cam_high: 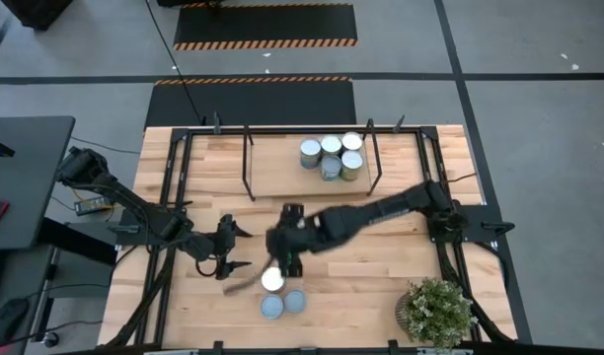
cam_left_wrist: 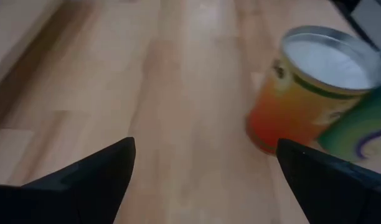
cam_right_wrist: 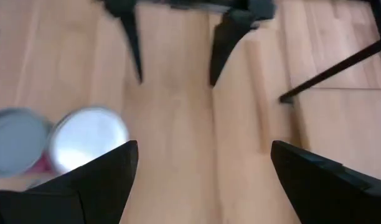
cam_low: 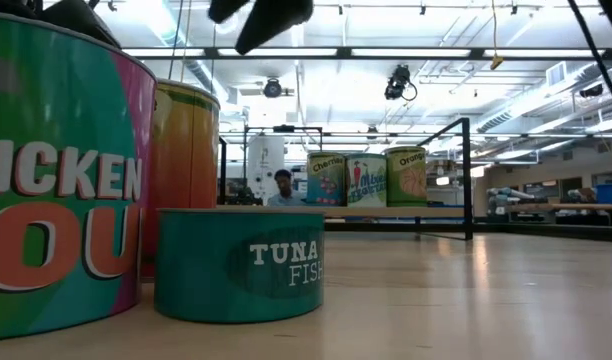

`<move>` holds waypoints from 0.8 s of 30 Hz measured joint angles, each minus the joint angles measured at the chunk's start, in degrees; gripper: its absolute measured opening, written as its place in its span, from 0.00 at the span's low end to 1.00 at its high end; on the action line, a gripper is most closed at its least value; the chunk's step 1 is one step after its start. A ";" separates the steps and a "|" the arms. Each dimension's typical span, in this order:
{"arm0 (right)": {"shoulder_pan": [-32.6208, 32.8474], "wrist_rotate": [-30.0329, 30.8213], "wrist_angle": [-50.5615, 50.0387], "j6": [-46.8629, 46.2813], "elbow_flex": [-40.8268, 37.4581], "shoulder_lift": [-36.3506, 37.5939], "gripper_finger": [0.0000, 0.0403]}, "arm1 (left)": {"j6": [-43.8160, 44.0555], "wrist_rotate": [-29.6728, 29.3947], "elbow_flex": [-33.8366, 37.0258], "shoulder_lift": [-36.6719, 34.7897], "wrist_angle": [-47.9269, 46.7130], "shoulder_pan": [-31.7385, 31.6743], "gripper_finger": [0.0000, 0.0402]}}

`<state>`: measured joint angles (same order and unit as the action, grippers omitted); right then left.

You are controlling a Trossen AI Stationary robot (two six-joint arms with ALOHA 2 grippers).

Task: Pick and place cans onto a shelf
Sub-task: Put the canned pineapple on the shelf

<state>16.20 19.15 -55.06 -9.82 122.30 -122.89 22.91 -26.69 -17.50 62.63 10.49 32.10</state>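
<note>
Three cans stand upright near the table's front edge: a silver-topped orange can [cam_high: 272,279] and two pale-blue-topped ones [cam_high: 271,307] [cam_high: 295,301]. In the low view they are the soup can [cam_low: 56,170], the orange can [cam_low: 181,170] and the low tuna can [cam_low: 236,265]. Several more cans [cam_high: 331,156] stand on the shelf [cam_high: 272,173] at the far side. My right gripper [cam_high: 282,262] is open and empty, just on the far side of the orange can [cam_right_wrist: 88,137] and above it. My left gripper [cam_high: 237,248] is open and empty, to the left of the orange can [cam_left_wrist: 309,87].
The shelf's black legs and rails [cam_high: 248,163] stand beyond the grippers; one leg shows in the right wrist view [cam_right_wrist: 327,71]. A potted plant [cam_high: 437,312] stands at the front right corner. A person [cam_low: 282,187] shows far off in the room behind the table.
</note>
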 joint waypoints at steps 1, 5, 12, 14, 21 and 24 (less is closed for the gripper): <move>1.25 0.99 0.13 -0.73 -0.67 -0.02 0.93 | 0.46 0.05 0.00 0.06 0.08 0.00 0.99; 5.19 3.73 2.44 -4.82 -3.99 0.15 0.93 | 1.44 -1.28 -0.02 1.12 1.86 -0.31 0.99; 10.18 6.96 6.71 -12.73 -11.29 0.11 0.93 | 0.50 9.22 -0.07 6.39 7.44 -1.13 0.99; 10.83 7.16 10.32 -14.03 -14.28 0.18 0.93 | 0.94 11.28 -0.07 8.82 7.97 -0.79 0.99; 10.77 7.33 16.87 -16.20 -21.42 0.11 0.93 | 0.94 12.53 -0.04 17.28 16.97 0.01 0.99; 10.20 6.94 21.43 -16.13 -23.58 0.11 0.93 | -0.09 12.51 -0.04 19.77 21.88 0.01 0.99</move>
<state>26.39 26.09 -33.63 -25.96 98.72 -122.78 22.82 -14.18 -17.54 82.40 32.38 32.10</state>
